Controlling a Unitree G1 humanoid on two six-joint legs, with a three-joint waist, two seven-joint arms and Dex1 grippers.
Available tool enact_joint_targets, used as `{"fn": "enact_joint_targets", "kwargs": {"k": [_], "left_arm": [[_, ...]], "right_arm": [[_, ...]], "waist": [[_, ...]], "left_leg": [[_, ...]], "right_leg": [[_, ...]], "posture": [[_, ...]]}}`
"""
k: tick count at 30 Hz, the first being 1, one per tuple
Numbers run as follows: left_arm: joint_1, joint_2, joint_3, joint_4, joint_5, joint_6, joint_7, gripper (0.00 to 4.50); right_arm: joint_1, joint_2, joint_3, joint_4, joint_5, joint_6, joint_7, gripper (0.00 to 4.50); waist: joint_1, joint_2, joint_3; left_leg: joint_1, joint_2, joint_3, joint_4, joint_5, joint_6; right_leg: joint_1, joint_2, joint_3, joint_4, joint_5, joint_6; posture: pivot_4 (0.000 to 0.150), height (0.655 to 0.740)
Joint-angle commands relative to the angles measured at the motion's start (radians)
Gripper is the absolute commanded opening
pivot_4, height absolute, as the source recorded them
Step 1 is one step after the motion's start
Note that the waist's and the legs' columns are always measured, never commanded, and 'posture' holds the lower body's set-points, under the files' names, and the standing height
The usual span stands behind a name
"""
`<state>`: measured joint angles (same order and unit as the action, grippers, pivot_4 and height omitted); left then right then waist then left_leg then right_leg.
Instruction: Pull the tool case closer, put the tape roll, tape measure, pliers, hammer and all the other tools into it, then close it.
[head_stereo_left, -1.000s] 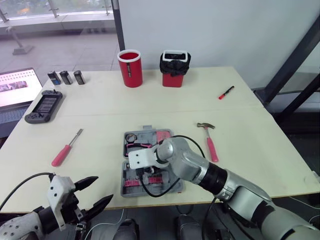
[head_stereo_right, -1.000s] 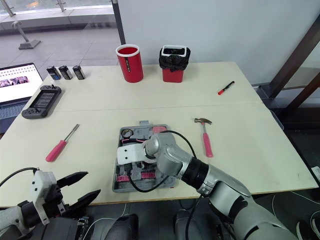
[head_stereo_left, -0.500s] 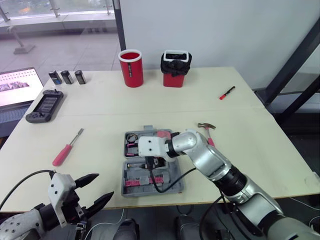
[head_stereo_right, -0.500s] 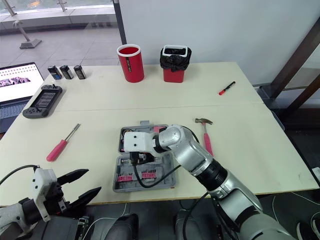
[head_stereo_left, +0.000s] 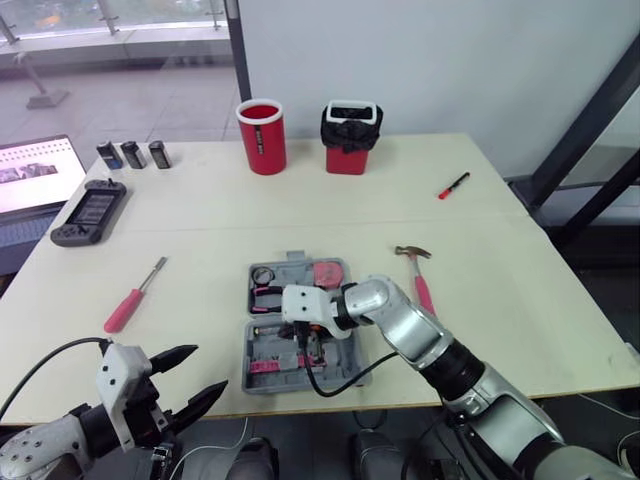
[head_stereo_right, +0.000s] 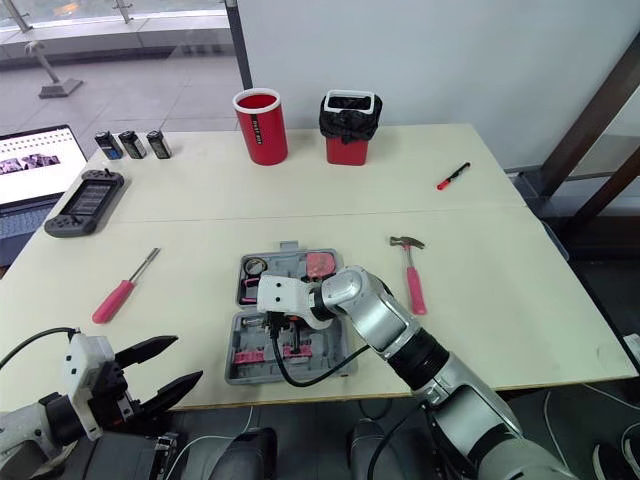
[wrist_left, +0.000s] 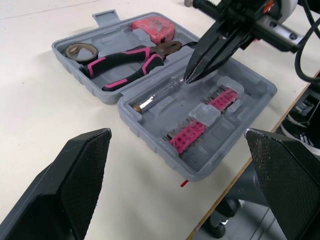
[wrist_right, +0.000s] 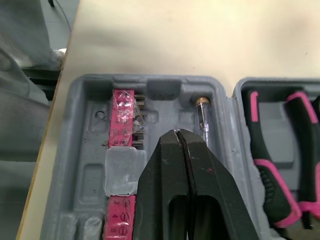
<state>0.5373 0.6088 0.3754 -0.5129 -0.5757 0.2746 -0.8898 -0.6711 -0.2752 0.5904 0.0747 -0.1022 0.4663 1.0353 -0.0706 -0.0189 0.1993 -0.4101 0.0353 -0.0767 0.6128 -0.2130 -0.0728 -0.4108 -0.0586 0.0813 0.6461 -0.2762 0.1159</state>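
An open grey tool case (wrist_left: 252, 82) lies on a pale counter (head_stereo_left: 200, 210), near its front edge and straight ahead of the robot. The far half of the case holds a tape roll (wrist_left: 78, 50), pink-handled pliers (wrist_left: 127, 62) and a pink tape measure (wrist_left: 152, 29). The near half holds a clear-handled screwdriver (wrist_left: 157, 95) and pink strips of bits (wrist_left: 189, 135).

The right tool (wrist_right: 181, 134) hangs just above the near half of the case. Its two black fingers are pressed together, with nothing between them. The left tool (head_stereo_left: 210, 368) sits low at the front left edge of the counter, with its fingers spread wide and nothing in them.

Two tools lie outside the case. The hammer (head_stereo_left: 420, 283) is just beside the case on the robot's right. Its long axis runs almost straight away from the robot, with the metal head at the far end and the pink handle pointing back towards the robot. The right arm is plainly nearer to it, so the hammer looks like the likeliest next pick. It would need a short reach to the right and a grip across the handle.

A red-handled screwdriver (head_stereo_left: 133, 297) lies well apart on the left, at a slant with its metal tip at the far end. It is nearer the left arm.
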Motion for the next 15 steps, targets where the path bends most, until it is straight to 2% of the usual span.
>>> {"fn": "enact_joint_targets", "kwargs": {"k": [1,15], "left_arm": [[0.0,0.013,0.018,-0.008,-0.003,-0.014,-0.014,4.5],[-0.027,0.013,0.01,0.004,0.011,-0.027,-0.019,4.5]], "right_arm": [[-0.005,0.016,-0.01,0.006,-0.01,-0.05,-0.038,0.02],[-0.019,0.038,0.031,0.272,-0.091,-0.198,-0.094,0.02]], "waist": [[0.0,0.0,0.0],[-0.003,-0.001,0.0]], "left_leg": [[0.0,0.0,0.0,0.0,0.0,0.0],[0.002,0.0,0.0,0.0,0.0,0.0]], "right_leg": [[0.0,0.0,0.0,0.0,0.0,0.0],[0.001,0.001,0.0,0.001,0.0,0.0]], "posture": [[0.15,0.74],[0.15,0.74]]}}
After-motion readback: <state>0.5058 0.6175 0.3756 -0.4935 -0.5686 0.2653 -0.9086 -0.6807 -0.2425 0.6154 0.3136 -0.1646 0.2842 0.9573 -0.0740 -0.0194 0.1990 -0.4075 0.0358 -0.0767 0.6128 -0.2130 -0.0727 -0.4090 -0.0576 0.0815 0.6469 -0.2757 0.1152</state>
